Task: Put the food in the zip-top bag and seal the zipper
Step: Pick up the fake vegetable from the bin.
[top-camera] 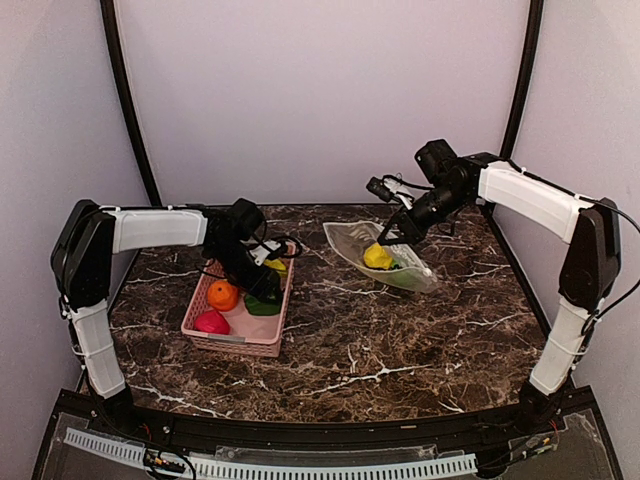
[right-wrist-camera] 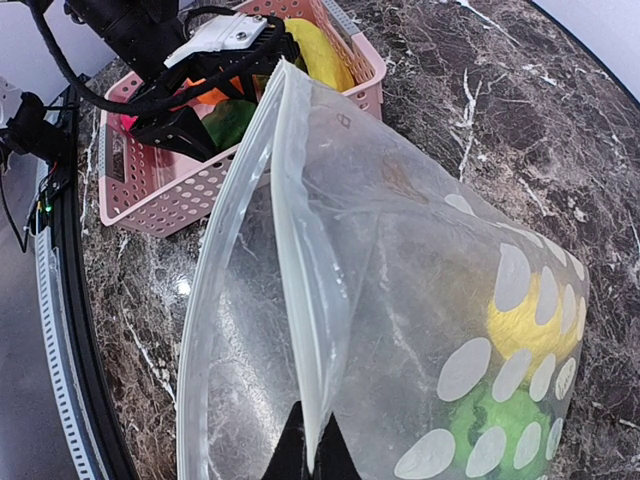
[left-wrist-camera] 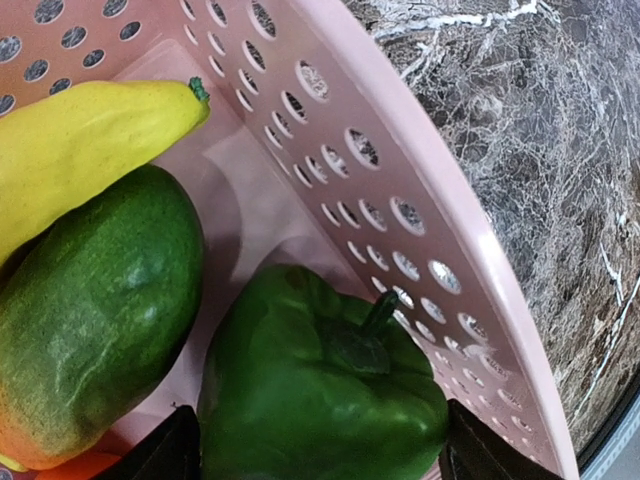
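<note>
The polka-dot zip-top bag lies right of centre with its mouth open, and my right gripper is shut on its upper zipper edge. A yellow piece and a green piece are inside the bag. My left gripper is down in the pink basket. Its fingers are on both sides of a green pepper, which lies on the basket floor. A banana and a green mango-like piece lie beside the pepper. An orange and a magenta piece are at the basket's near end.
The basket's perforated wall stands close on the right of the pepper. Dark marble table lies between basket and bag. The enclosure walls stand at the back and sides.
</note>
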Robot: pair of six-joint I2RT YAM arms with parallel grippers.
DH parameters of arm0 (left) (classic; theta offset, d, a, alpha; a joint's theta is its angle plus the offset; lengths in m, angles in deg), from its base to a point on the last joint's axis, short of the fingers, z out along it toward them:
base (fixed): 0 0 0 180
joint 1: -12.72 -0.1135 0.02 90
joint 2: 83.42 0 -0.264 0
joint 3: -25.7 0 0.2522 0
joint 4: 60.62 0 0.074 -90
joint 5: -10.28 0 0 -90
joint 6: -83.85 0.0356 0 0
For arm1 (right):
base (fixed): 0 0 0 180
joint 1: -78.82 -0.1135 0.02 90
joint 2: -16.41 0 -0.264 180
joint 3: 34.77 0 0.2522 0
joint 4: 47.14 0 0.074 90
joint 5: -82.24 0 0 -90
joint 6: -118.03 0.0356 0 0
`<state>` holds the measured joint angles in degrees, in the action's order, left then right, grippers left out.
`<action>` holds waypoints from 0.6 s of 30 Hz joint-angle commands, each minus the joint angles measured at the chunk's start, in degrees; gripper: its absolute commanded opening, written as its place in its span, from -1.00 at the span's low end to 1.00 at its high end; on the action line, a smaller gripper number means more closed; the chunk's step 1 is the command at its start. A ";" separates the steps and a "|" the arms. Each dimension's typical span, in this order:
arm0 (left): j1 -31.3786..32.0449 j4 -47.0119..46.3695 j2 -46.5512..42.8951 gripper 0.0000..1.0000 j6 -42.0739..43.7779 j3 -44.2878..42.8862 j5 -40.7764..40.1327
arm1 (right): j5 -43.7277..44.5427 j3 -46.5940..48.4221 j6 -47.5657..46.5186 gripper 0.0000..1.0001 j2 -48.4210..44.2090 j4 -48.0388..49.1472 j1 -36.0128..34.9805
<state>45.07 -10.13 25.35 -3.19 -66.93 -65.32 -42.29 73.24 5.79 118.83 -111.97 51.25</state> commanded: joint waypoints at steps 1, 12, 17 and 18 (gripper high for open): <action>-0.10 -0.72 -0.01 0.53 -0.78 1.44 0.57 | -0.37 -0.44 -0.53 -1.00 -2.03 -0.26 -0.71; 0.48 2.40 -6.86 0.21 -1.51 2.19 -3.17 | 0.53 -0.56 -0.69 -1.00 -3.16 -0.35 -1.08; 0.51 4.81 -12.81 0.14 -4.88 3.12 -6.63 | 0.94 -0.96 -0.68 -1.00 -3.83 -0.26 -1.08; 0.56 4.70 -15.28 0.13 -5.59 3.71 -7.11 | 0.99 -1.04 -0.64 -1.00 -3.87 -0.23 -1.08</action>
<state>45.36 -8.49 18.57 -5.37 -64.81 -69.15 -41.74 72.98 5.74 117.12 -112.01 50.68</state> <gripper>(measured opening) 0.694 0.003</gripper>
